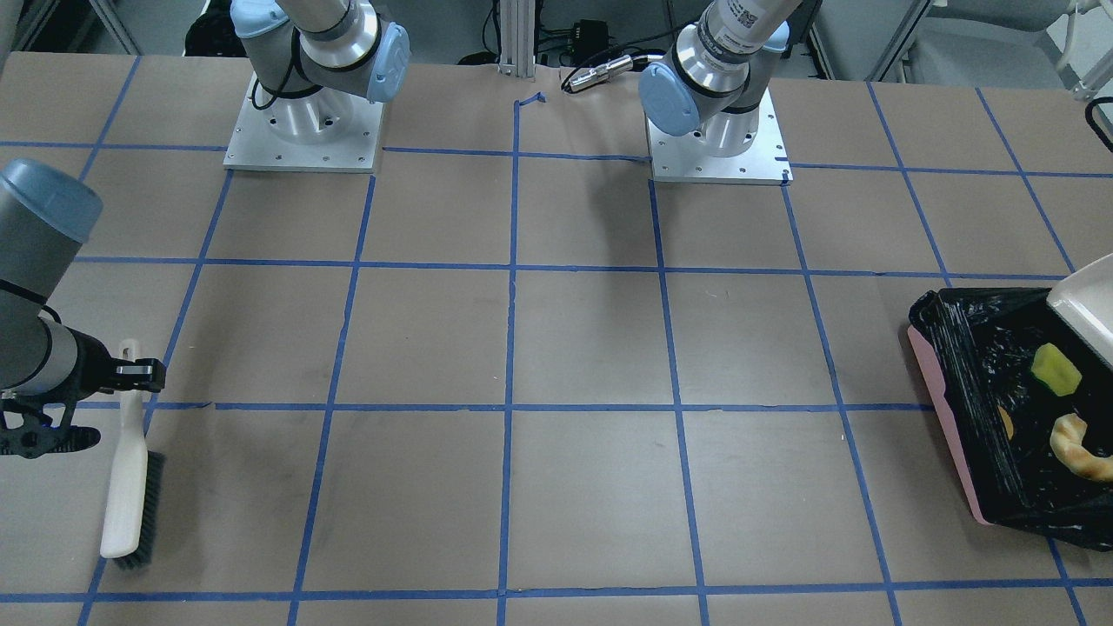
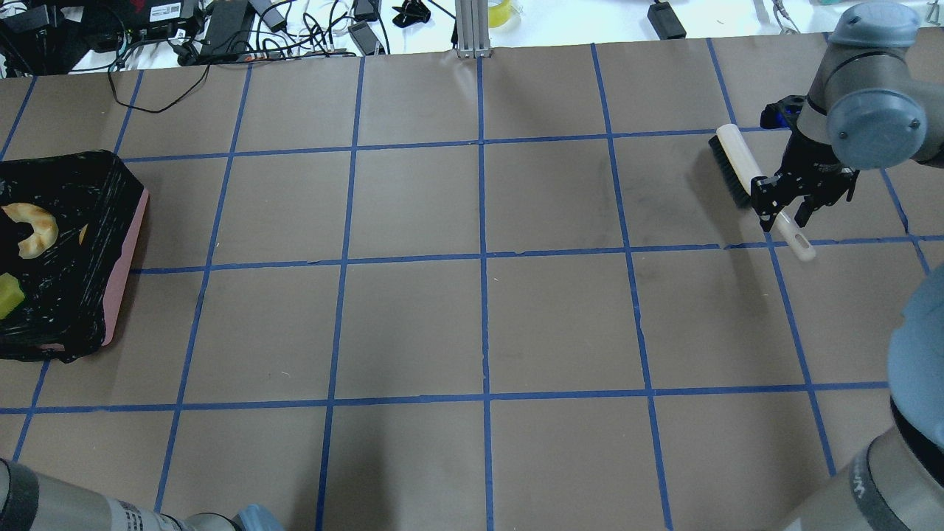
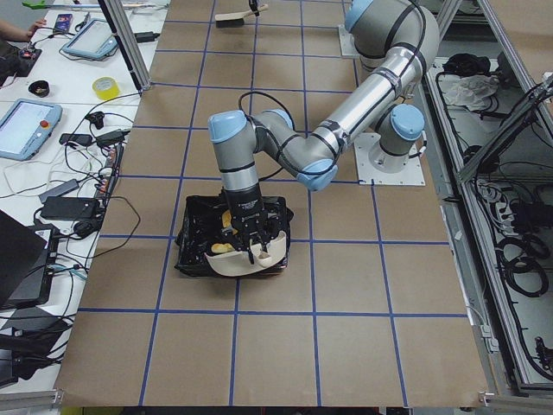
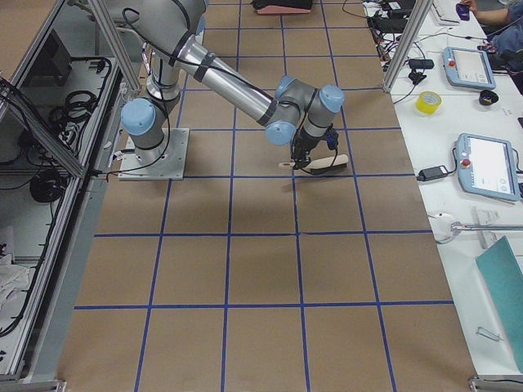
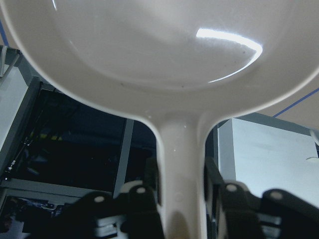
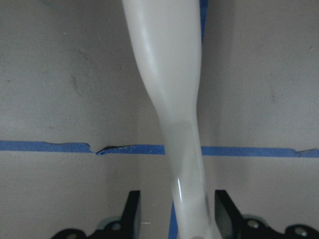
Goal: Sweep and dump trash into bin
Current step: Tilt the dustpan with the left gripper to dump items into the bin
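Observation:
The pink bin [image 2: 125, 265], lined with a black bag, sits at the table's left end. In it lie the trash: a croissant piece [image 2: 33, 228], a yellow sponge [image 1: 1056, 369] and a golden-brown lump [image 1: 1006, 423], mostly hidden. My left gripper [image 5: 182, 184] is shut on the handle of the cream dustpan [image 5: 159, 50], which hangs tilted over the bin [image 3: 194, 251]. The cream brush [image 2: 737, 158] lies flat on the table at the right end. My right gripper [image 6: 177, 214] straddles its handle, open, with a gap on both sides.
Both arm bases [image 1: 304, 130] stand on plates at the robot's side. Cables and power bricks [image 2: 221, 29] lie past the far edge. A side bench carries tablets [image 4: 490, 167] and a tape roll [image 4: 428, 102]. Blue tape lines grid the brown table.

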`<state>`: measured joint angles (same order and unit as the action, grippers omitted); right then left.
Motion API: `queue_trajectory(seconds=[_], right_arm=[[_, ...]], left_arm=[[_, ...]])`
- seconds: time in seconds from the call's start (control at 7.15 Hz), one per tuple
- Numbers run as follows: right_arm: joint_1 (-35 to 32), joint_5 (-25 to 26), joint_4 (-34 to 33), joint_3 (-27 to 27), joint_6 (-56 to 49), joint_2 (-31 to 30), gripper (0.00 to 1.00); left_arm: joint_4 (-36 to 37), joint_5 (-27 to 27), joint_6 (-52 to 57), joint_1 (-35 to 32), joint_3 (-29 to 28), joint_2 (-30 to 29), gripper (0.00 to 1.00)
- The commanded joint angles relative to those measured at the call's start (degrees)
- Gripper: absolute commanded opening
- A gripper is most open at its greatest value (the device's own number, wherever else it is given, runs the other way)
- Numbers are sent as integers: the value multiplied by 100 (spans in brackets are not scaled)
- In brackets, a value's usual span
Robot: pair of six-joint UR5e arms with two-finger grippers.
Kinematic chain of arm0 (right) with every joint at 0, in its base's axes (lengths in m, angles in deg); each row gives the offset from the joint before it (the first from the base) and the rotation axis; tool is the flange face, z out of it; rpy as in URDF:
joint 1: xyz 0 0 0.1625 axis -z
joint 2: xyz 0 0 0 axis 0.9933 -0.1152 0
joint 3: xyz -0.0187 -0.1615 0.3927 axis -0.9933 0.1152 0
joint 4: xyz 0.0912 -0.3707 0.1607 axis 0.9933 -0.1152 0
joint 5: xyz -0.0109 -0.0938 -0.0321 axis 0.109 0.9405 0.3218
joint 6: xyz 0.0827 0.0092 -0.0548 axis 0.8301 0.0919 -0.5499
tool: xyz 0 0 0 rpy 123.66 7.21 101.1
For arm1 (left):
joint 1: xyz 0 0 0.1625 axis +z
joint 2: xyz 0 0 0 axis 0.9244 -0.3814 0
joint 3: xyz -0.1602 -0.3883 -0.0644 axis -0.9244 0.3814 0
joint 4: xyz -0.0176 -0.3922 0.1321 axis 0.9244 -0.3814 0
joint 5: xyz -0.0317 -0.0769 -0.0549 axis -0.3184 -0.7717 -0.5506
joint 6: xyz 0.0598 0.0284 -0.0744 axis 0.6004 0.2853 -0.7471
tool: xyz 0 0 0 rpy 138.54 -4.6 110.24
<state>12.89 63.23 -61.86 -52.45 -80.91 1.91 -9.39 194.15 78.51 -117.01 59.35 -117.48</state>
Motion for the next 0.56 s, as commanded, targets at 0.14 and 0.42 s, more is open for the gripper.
queue_trajectory(seconds=[0.14,0.42], right_arm=[[-34,-248,35,102,25,-154,99],[-78,-381,79,137,-10,-287,99]], left_arm=[[-489,-1064,99,-75,-299,170,0],[-1405,-2340,91,-101,-398,451,0]])
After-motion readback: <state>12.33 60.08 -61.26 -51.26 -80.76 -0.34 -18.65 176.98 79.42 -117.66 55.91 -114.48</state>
